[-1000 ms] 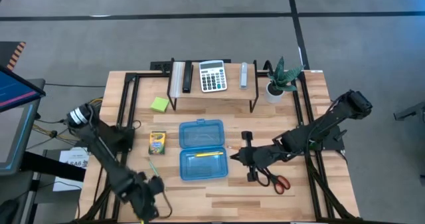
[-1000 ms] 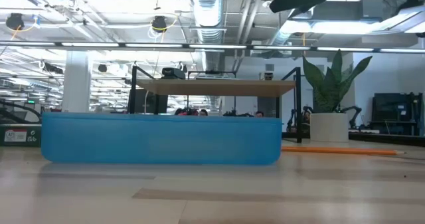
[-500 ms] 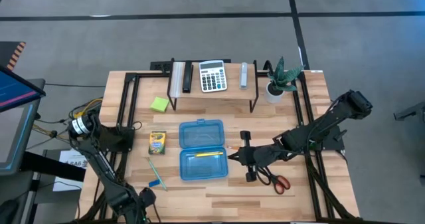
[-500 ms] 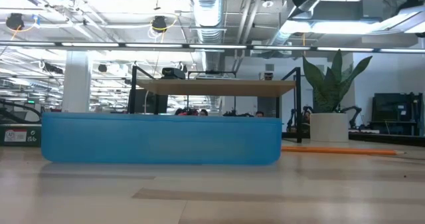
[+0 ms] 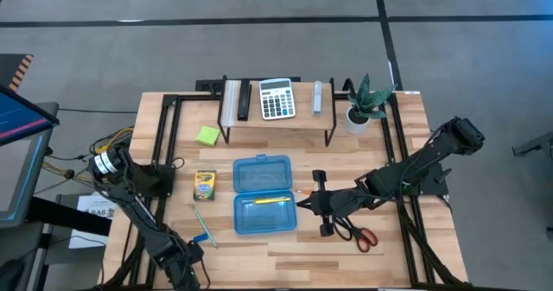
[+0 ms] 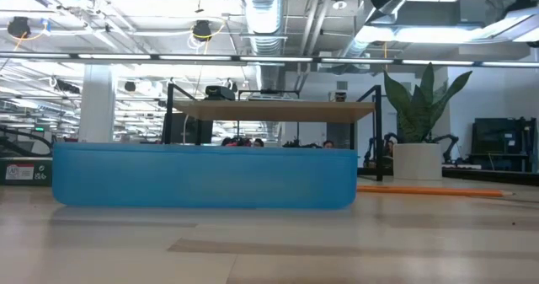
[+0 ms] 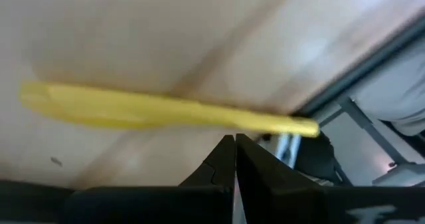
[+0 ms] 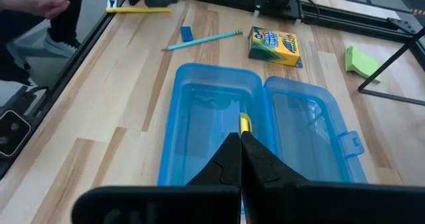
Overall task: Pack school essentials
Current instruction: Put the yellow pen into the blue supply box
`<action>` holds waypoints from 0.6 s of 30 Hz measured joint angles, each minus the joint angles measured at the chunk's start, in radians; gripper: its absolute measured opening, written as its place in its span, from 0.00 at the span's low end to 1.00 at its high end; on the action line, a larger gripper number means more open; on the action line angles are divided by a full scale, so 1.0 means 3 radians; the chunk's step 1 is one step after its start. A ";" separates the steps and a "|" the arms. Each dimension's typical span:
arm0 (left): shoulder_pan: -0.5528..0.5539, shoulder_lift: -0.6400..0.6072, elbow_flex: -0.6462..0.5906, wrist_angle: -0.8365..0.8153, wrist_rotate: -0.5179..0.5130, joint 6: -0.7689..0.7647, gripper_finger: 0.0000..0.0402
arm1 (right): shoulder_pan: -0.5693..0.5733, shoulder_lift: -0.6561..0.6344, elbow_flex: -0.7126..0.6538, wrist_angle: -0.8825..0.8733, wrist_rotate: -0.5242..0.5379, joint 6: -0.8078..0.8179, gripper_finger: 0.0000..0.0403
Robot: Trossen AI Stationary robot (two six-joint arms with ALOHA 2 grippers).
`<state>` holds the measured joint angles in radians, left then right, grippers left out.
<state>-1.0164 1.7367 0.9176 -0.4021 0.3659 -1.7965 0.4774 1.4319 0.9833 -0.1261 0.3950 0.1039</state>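
Since a second ago the left gripper [image 5: 183, 274] has drawn back toward the near left corner of the counter [image 5: 380, 166], uncovering the blue pen [image 5: 201, 225]; its jaws are shut and hold nothing, with a yellow pen or marker lying just beyond them in its wrist view. Going rightward, the sticky-note pad [image 5: 206, 136] lies far left by the raised shelf [image 5: 276, 114], the crayon box [image 5: 204, 185] sits nearer, and the pen lies slantwise between crayon box and near edge, long axis running from far-left to near-right. Next comes the open blue case [image 5: 263, 194], one yellow pencil [image 5: 271, 199] already in its near half. An orange pencil [image 5: 301, 191] lies just right of the case. The right gripper [image 5: 321, 204] hovers there, jaws shut and empty, pointing at the case, and the scissors [image 5: 356, 232] lie just near-right of it. The pen is closer to the left arm, so that arm probably takes it; the scissors and orange pencil belong to the right.
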 joint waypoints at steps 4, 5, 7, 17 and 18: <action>0.0070 0.0000 -0.0121 0.0091 -0.0002 0.0020 0.00 | 0.0009 0.0000 0.0000 0.0000 -0.0001 0.0001 0.02; 0.0105 0.0000 -0.0130 0.0074 -0.0025 0.0066 0.00 | 0.0009 0.0000 0.0000 -0.0001 -0.0001 0.0001 0.02; 0.0187 -0.0005 -0.0129 0.0032 -0.0108 0.0218 0.00 | 0.0009 0.0000 0.0000 0.0000 0.0000 0.0001 0.02; 0.0717 -0.0021 -0.0098 -0.0120 -0.0529 0.1241 0.00 | -0.0006 0.0000 0.0000 0.0001 -0.0001 0.0005 0.02; 0.0749 -0.0018 -0.0067 -0.0169 -0.0581 0.1317 0.00 | -0.0006 0.0000 0.0000 0.0001 -0.0001 0.0006 0.02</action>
<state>-0.7917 1.7313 0.8975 -0.4527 0.1916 -1.4013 0.4755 1.4319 0.9833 -0.1257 0.3946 0.1059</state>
